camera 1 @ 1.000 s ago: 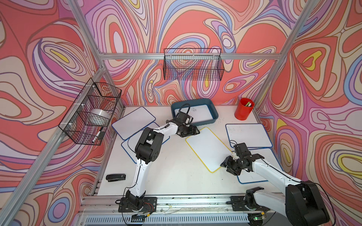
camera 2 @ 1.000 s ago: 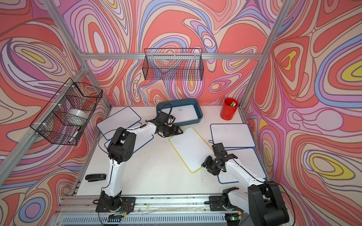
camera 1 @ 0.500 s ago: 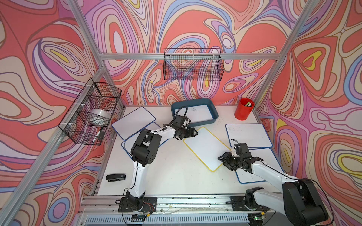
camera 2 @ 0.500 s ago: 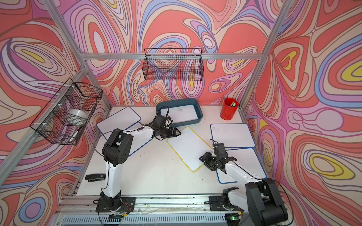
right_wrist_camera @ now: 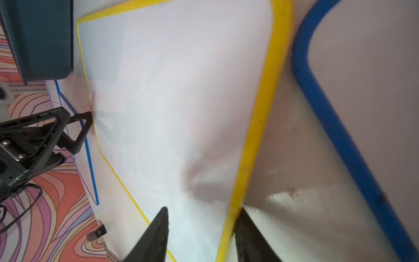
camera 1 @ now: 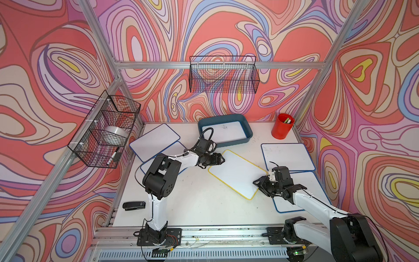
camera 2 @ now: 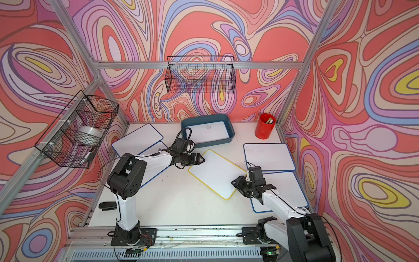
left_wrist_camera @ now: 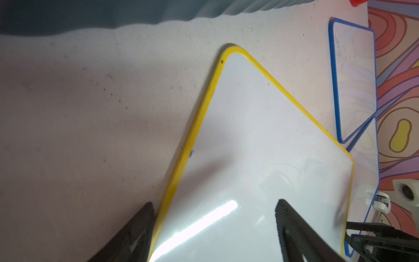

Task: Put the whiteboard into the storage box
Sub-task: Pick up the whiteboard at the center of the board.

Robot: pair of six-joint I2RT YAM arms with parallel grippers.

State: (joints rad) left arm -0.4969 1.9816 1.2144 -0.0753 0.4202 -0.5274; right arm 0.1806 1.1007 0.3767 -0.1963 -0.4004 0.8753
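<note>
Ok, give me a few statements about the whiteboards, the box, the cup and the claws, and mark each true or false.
1. The yellow-framed whiteboard lies on the table, outside the storage box. True.
2. The red cup stands inside the storage box. False: it stands on the table beside the box, in the back right corner.
3. The left claw and the right claw are at opposite ends of that whiteboard. True.
4. The stapler sits on a blue-framed whiteboard. False: it lies on bare table near the front left edge.
</note>
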